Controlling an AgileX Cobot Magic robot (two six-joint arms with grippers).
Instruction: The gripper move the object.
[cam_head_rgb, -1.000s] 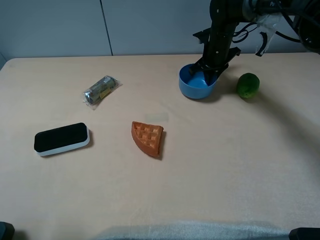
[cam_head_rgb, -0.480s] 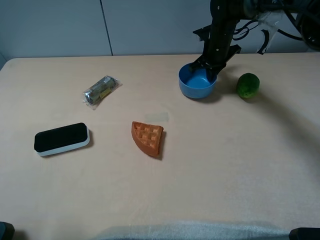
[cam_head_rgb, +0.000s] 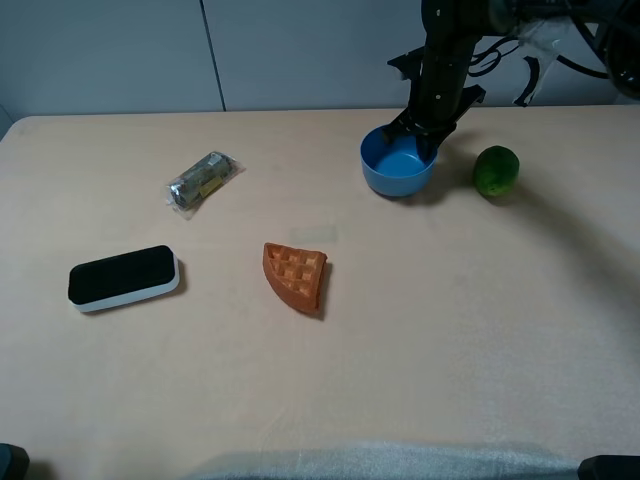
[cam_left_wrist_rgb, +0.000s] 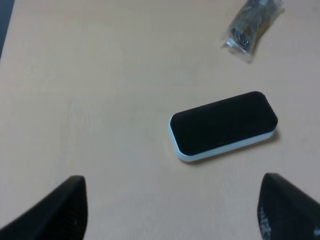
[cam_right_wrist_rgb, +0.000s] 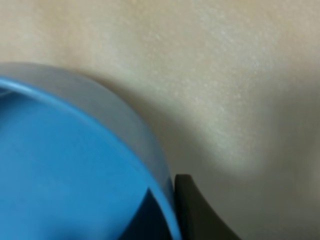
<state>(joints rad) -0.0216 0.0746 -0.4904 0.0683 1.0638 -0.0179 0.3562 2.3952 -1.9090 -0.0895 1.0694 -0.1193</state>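
Observation:
The blue bowl (cam_head_rgb: 395, 172) stands on the tan table at the back right. My right gripper (cam_head_rgb: 425, 140) reaches down from above onto its far right rim. In the right wrist view the bowl's rim (cam_right_wrist_rgb: 65, 165) runs between the two dark fingers (cam_right_wrist_rgb: 197, 212), one inside the bowl and one outside, so the right gripper (cam_right_wrist_rgb: 167, 212) is shut on the rim. My left gripper (cam_left_wrist_rgb: 175, 215) is open and empty, hovering near the table's left part; only its two dark fingertips show.
A green lime (cam_head_rgb: 496, 170) lies just right of the bowl. An orange waffle wedge (cam_head_rgb: 296, 276) lies mid-table. A black-and-white eraser block (cam_head_rgb: 123, 278) (cam_left_wrist_rgb: 223, 125) and a wrapped packet (cam_head_rgb: 203, 179) (cam_left_wrist_rgb: 252, 22) lie at the left.
The right gripper has risen slightly at the bowl's rim and the bowl has shifted a little to the right. The other things have not moved.

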